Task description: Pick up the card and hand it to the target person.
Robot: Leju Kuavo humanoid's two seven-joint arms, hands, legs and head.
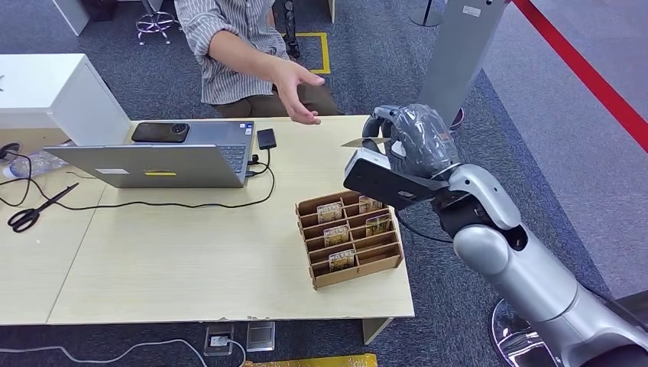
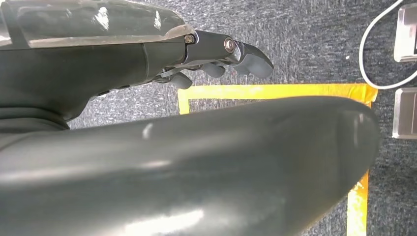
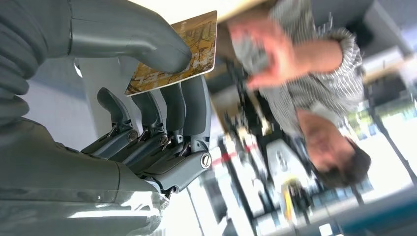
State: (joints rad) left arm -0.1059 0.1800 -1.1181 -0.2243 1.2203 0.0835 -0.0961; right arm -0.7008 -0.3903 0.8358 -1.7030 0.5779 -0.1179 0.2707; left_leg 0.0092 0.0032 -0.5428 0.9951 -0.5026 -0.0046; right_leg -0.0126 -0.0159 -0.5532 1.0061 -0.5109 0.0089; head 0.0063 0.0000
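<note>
Now the card (image 3: 174,54) sits in the right hand (image 1: 409,141), pinched between the thick grey thumb pressing on its printed face and the darker fingers (image 3: 189,105) lined up behind it. In the head view the right hand is raised over the far right corner of the table (image 1: 191,260), and the card's thin edge pokes out from the hand toward the person's hand (image 1: 298,92), which is stretched out palm-open near that same corner, close to the card but not touching it.

The card is a flat rectangle with a yellow-brown printed picture and a pale border; the design is too fine to make out.

The left hand (image 2: 216,61) hangs over dark carpet with yellow tape on it, its fingers held open, nearly straight, with nothing in them, though much of it is hidden.

On the table stands a wooden card rack (image 1: 350,237) holding several more cards, with an open laptop (image 1: 160,157) off to the left.
</note>
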